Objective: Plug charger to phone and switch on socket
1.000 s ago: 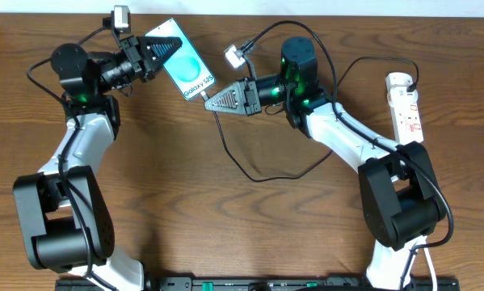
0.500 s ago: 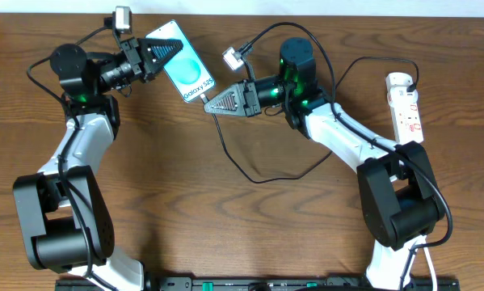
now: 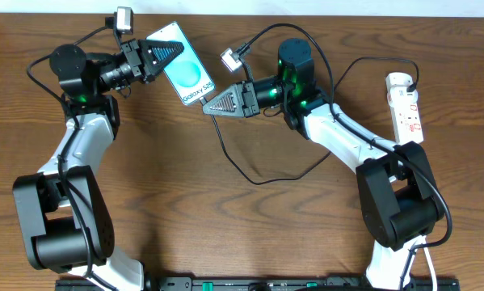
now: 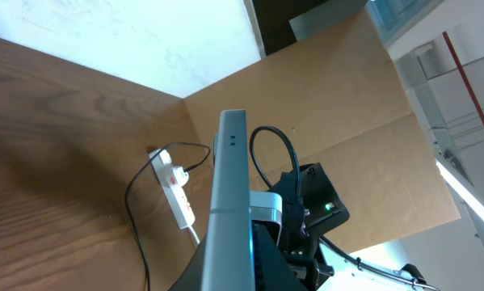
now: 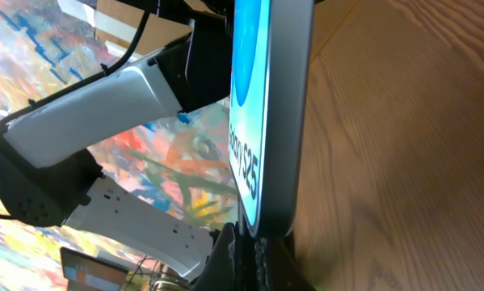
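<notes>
My left gripper (image 3: 170, 50) clamped phone (image 3: 191, 74) by top end; my right gripper (image 3: 207, 107) pinched charger (image 3: 258, 179) tip at phone's lower edge. Risk: misaligned tip could miss port and push phone askew. Socket (image 3: 406, 101) lay on counter (image 3: 225, 234), far right.

There is one phone (image 3: 187, 71), one charger (image 3: 262, 180) and one socket (image 3: 406, 109), all at one table (image 3: 225, 234). There are two end effectors, the left end effector (image 3: 170, 50) and the right end effector (image 3: 211, 106). One round plug (image 3: 399, 80) sits in the socket.
</notes>
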Controlling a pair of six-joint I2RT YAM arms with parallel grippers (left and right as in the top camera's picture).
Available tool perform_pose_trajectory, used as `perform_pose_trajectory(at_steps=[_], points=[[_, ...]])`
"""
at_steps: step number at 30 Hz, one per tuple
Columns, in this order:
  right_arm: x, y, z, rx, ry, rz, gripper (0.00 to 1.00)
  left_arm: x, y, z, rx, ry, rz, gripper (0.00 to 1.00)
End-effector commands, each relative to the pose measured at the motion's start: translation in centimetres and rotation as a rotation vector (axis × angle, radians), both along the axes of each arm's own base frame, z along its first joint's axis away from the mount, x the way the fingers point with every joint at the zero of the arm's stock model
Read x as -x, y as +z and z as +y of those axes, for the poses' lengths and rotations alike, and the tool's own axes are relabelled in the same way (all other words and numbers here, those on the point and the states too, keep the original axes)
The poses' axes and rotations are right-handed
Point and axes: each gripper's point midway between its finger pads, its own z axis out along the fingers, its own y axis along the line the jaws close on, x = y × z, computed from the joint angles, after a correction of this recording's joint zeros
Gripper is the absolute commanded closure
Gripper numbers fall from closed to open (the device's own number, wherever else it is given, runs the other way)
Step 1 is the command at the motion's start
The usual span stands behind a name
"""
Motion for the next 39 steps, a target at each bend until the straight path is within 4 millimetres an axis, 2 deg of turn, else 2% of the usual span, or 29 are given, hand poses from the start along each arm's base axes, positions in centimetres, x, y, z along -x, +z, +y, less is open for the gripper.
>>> perform_pose_trajectory(at_steps=[1, 10, 12, 19, 23, 25, 28, 29, 39], points=[[-1.58, 0.89, 0.52, -0.008, -0.094, -0.036, 0.99, 1.66, 0.30, -1.10, -0.040, -0.116, -0.051, 0.93], [-1.63, 0.93, 0.53, -0.010, -0.096, -0.040, 0.99, 1.72, 0.28, -1.12, -0.041, -0.119, -0.051, 0.93], [-1.64, 0.93, 0.53, -0.009, -0.097, -0.040, 0.95, 1.71, 0.28, -1.12, -0.041, -0.119, -0.051, 0.93], [-1.62, 0.98, 0.53, -0.012, -0.096, -0.044, 0.65, 1.71, 0.29, -1.12, -0.041, -0.119, -0.052, 0.93], [-1.54, 1.05, 0.51, -0.015, -0.091, -0.049, 0.54, 1.71, 0.28, -1.12, -0.041, -0.119, -0.051, 0.93], [-1.44, 1.18, 0.50, -0.020, -0.084, -0.057, 0.39, 1.71, 0.28, -1.12, -0.041, -0.119, -0.051, 0.93], [-1.37, 1.28, 0.48, -0.024, -0.080, -0.063, 0.07, 1.71, 0.28, -1.12, -0.041, -0.119, -0.051, 0.93], [-1.34, 1.28, 0.48, -0.025, -0.078, -0.067, 0.01, 1.71, 0.28, -1.12, -0.041, -0.119, -0.051, 0.93], [-1.58, 1.29, -0.22, -0.033, -0.072, -0.095, 0.01, 1.70, 0.26, -1.07, -0.041, -0.118, -0.050, 0.92]])
